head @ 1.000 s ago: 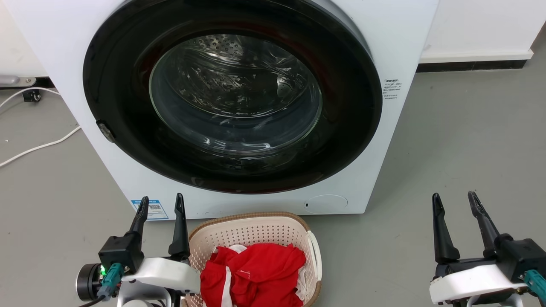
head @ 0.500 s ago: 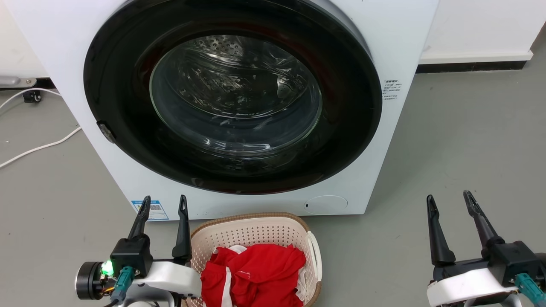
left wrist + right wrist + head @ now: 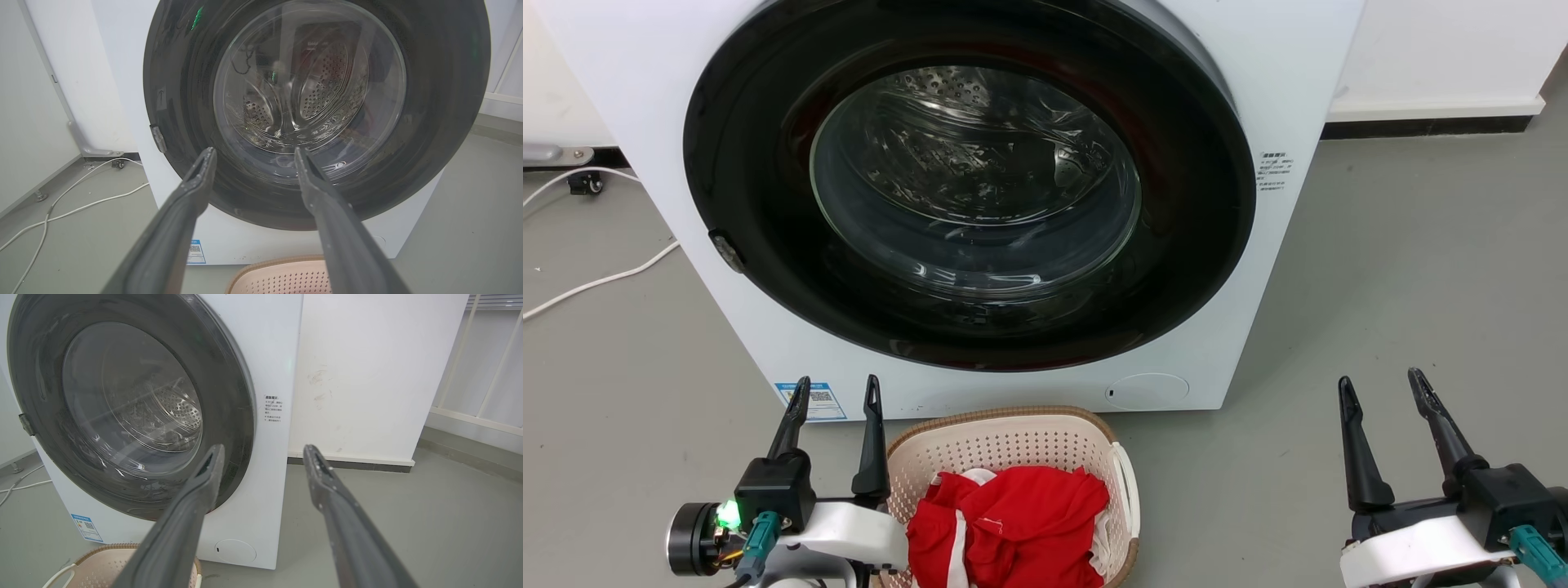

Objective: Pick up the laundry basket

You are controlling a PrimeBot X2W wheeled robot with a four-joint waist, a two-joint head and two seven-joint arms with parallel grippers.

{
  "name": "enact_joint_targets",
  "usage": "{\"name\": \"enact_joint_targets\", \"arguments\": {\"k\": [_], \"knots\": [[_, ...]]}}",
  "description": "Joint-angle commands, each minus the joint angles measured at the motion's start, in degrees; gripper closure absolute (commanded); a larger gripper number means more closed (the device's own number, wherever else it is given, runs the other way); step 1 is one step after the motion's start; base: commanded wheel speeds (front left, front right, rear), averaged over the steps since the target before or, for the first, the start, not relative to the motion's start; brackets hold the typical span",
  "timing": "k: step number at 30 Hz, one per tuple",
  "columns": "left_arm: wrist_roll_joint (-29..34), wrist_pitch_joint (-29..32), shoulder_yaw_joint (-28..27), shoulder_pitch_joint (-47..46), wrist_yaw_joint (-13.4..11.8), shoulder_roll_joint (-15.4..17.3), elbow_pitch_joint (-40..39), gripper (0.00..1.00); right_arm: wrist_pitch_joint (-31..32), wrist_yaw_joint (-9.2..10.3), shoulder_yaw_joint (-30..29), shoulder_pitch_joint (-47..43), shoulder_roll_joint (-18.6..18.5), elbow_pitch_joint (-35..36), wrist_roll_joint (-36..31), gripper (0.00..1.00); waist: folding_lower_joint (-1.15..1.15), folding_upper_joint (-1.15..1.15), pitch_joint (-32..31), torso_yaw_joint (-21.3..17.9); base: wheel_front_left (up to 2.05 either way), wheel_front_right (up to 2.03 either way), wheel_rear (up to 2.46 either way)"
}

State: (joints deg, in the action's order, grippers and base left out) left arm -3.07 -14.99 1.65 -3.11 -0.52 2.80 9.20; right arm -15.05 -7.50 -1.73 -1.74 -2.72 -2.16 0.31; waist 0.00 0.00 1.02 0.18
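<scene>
The left pincer (image 3: 836,384) and right pincer (image 3: 1379,380) stand apart, empty. Close one on each side of the laundry basket (image 3: 1005,445), bottom centre.

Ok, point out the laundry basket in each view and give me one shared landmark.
Head view: laundry basket at bottom centre, before the washing machine.
Left wrist view: laundry basket at the bottom edge, right of centre.
Right wrist view: laundry basket in the bottom left corner.
Shared landmark: the blue sticker on the machine's lower front.
</scene>
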Motion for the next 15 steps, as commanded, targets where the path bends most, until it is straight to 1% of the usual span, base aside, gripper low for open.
{"name": "enact_joint_targets", "arguments": {"k": [1,10,15], "knots": [[0.44,-0.30,-0.08,0.72,-0.18,0.15,-0.06,0.00,-0.20,0.02,-0.02,-0.49,-0.29,-0.16,0.09,0.00,0.00,0.00,0.02,0.00,0.00,0.00,0.00],[1.12,-0.25,-0.84,0.37,-0.33,0.15,0.88,0.00,-0.20,0.02,0.13,0.05,-0.29,-0.15,0.81,0.00,0.00,0.00,0.80,-0.16,0.00,0.00,0.00],[1.13,-0.24,-2.51,-1.64,-0.05,0.36,3.33,0.00,-0.17,0.02,3.92,2.73,-0.22,-3.09,0.99,0.00,0.00,0.00,3.64,-0.46,0.00,0.00,0.00]]}}
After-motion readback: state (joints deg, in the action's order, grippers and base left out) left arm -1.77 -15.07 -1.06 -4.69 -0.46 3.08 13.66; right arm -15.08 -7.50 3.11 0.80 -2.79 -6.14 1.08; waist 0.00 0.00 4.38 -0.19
